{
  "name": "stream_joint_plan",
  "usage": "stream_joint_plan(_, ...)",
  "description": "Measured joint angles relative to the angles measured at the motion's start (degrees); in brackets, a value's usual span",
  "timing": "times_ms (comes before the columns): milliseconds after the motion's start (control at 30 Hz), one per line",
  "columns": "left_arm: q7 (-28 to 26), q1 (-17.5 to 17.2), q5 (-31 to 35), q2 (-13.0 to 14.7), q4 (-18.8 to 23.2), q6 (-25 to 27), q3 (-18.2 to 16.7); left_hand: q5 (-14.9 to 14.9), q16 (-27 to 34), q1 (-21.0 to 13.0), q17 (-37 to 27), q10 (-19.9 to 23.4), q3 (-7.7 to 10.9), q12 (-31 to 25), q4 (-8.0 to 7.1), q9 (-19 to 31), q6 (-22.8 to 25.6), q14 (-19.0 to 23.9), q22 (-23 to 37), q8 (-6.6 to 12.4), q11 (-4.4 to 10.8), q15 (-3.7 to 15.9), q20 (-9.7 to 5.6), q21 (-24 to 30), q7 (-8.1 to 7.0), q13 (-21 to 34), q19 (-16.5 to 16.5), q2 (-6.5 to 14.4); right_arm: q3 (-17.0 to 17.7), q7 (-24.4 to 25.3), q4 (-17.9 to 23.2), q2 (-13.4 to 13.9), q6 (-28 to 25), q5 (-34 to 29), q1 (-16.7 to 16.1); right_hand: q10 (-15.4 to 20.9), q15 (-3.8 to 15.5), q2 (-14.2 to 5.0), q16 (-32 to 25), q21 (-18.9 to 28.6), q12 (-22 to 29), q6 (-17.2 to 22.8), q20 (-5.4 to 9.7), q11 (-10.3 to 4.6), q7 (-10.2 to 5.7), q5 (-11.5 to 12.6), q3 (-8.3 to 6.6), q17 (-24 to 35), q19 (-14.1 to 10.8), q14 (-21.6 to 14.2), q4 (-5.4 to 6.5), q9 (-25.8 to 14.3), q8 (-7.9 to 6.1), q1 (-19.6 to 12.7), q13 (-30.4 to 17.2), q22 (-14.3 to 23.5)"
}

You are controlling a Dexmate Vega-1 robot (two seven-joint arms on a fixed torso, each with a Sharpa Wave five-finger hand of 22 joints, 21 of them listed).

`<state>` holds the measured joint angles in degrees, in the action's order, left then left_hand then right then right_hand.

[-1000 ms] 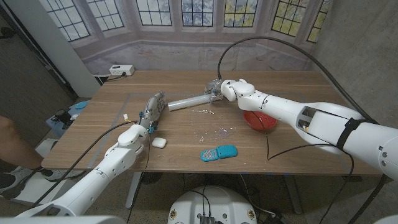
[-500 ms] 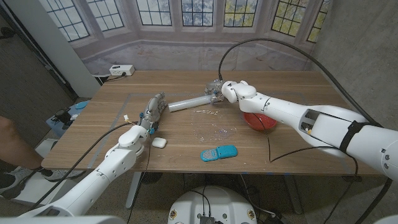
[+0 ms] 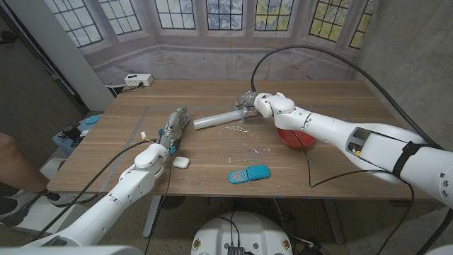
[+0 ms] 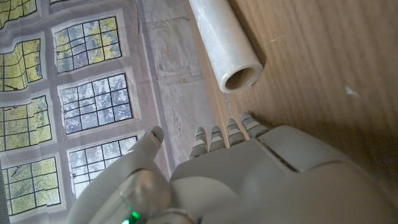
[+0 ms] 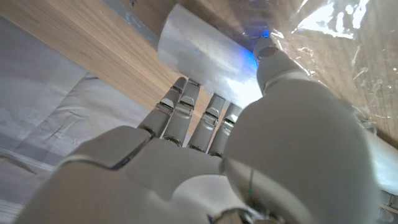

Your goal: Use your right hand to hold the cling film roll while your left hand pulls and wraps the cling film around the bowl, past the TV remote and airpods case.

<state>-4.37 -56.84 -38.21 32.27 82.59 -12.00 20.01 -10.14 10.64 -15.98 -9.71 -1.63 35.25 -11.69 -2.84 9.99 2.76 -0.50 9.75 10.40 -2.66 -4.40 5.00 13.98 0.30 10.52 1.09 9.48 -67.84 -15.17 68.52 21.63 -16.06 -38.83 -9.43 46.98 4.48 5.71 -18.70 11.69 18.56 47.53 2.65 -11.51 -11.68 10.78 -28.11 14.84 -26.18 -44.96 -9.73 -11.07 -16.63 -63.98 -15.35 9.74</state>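
In the head view the cling film roll (image 3: 216,120) lies across the middle of the table, and my right hand (image 3: 249,105) grips its right end. The right wrist view shows those fingers (image 5: 186,102) wrapped on the roll (image 5: 205,59). My left hand (image 3: 173,126) reaches toward the roll's left end with fingers apart and nothing in them; its wrist view shows the roll's hollow end (image 4: 239,74) just beyond the fingertips (image 4: 227,132). The red bowl (image 3: 296,139) sits partly under my right forearm. A white airpods case (image 3: 181,162) and a blue TV remote (image 3: 248,173) lie near the front edge.
A crumpled stretch of loose film (image 3: 248,149) lies on the wood between the roll and the remote. A white box (image 3: 138,79) stands at the table's far left corner. A black cable (image 3: 311,53) arcs over my right arm. A person's leg (image 3: 10,166) shows at the left edge.
My right hand has shifted slightly to the right, taking the roll with it. The left hand has hardly moved.
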Motion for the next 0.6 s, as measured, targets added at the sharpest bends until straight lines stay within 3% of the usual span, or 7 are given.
stream_joint_plan(600,0.6,-0.1,-0.1,0.1,0.0,-0.2,0.1,0.0,0.0,0.0,0.0,0.0,0.24,0.0,-0.24,0.0,0.0,0.3,0.0,0.0,0.0,-0.31,-0.19,-0.3,0.0,0.0,-0.2,0.0,3.1,-3.0,10.6,3.6,-5.7,-1.6,-2.8,0.0,0.35,-0.07,0.1,0.0,0.0,0.5,-0.08,0.01,-0.07,-0.2,0.56,0.0,-0.7,-0.7,0.4,-0.3,0.72,0.1,-0.3,0.0)
